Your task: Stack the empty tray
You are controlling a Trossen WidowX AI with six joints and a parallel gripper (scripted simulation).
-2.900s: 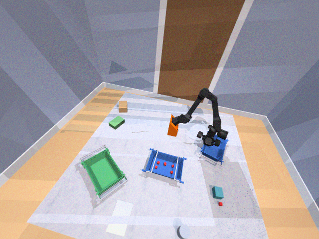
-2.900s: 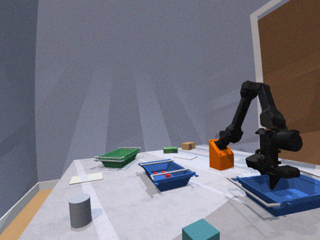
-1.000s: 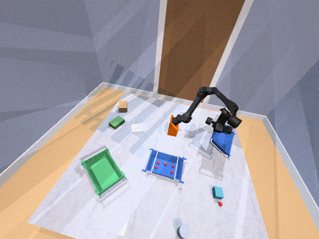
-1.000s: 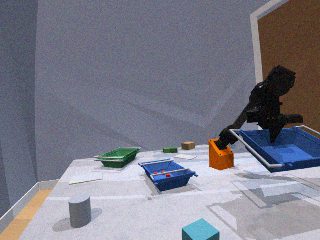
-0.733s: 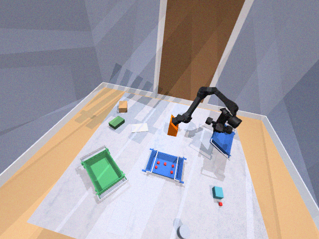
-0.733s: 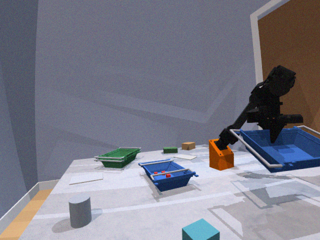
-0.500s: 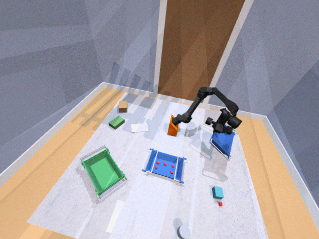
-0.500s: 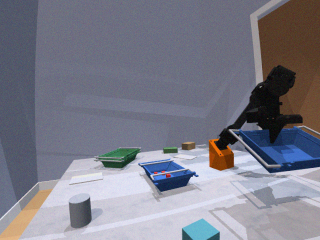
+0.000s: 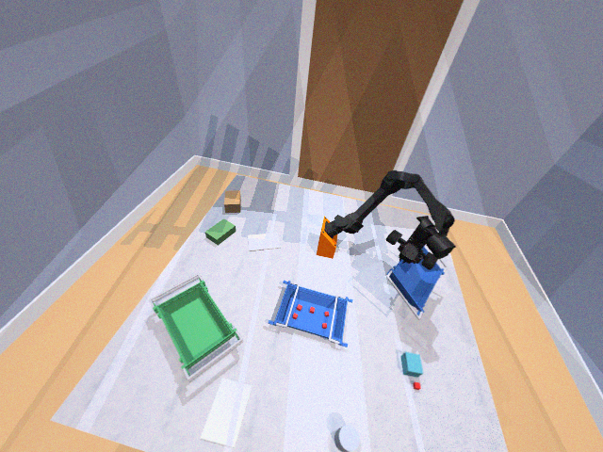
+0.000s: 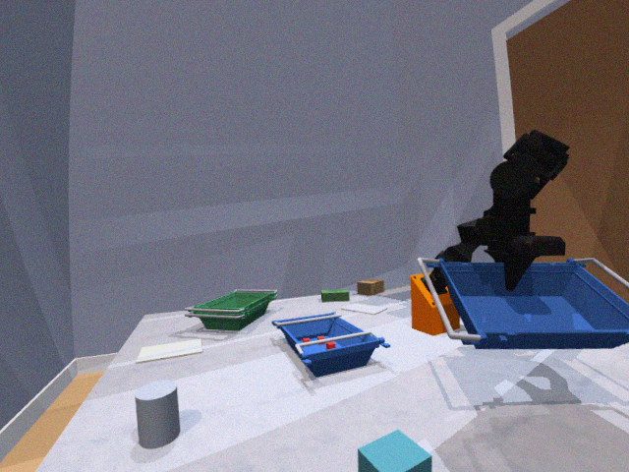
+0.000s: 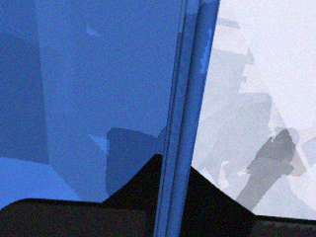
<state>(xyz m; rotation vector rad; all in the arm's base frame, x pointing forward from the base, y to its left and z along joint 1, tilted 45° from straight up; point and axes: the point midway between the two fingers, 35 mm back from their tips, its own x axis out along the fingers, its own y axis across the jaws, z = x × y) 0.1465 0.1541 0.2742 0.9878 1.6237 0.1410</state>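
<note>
The gripper is pinching the long-looking rim of the empty blue tray, which hangs above the counter. In the top view it hangs tilted at the right, its bars out at the ends.

The loaded blue tray stands to the left of the gripper and nearer the bottom of that view, well apart from the held one. Its long axis runs roughly left to right there, and both bars already lie in across its top, above the small red blocks. So the coming move probably calls for carrying the held tray left, turning it to match, and levelling it before it is lowered; set down tilted, it could slip off a bar.

The counter has a pale, streaked top. A large green tray stands farther left. Grey-blue walls and a brown door in a pale frame enclose the room.
</note>
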